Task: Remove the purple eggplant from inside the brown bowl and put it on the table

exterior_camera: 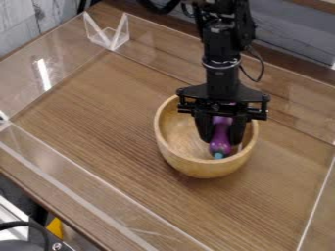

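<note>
The brown bowl (175,149) sits right of the table's (92,127) middle. Inside it the purple eggplant (220,143) stands nearly upright against the bowl's right inner wall, its teal tip pointing down toward the bottom. My gripper (221,131) reaches straight down into the bowl from above. Its black fingers are shut on the eggplant's upper part, which they partly hide. The black arm rises toward the back of the view.
Low clear acrylic walls (78,208) run around the table's edges. A small clear angled stand (108,31) sits at the back left. Bare wood lies left of and in front of the bowl. The right wall is some way from the bowl.
</note>
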`<move>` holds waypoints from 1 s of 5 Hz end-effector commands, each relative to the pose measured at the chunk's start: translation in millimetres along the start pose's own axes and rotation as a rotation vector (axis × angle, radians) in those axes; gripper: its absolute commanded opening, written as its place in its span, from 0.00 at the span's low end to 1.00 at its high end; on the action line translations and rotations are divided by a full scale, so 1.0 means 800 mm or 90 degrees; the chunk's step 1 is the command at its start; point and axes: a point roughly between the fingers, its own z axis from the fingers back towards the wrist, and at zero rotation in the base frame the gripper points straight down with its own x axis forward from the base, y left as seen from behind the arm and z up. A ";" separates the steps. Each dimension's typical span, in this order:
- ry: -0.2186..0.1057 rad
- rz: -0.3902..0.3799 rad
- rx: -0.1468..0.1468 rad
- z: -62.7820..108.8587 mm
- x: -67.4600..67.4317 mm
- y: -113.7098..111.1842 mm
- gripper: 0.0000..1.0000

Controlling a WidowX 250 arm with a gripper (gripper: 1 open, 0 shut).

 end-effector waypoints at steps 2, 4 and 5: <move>-0.024 -0.026 -0.003 0.006 0.000 -0.007 0.00; -0.020 -0.036 0.004 -0.001 -0.003 -0.006 0.00; -0.019 -0.041 0.009 -0.005 -0.004 -0.005 0.00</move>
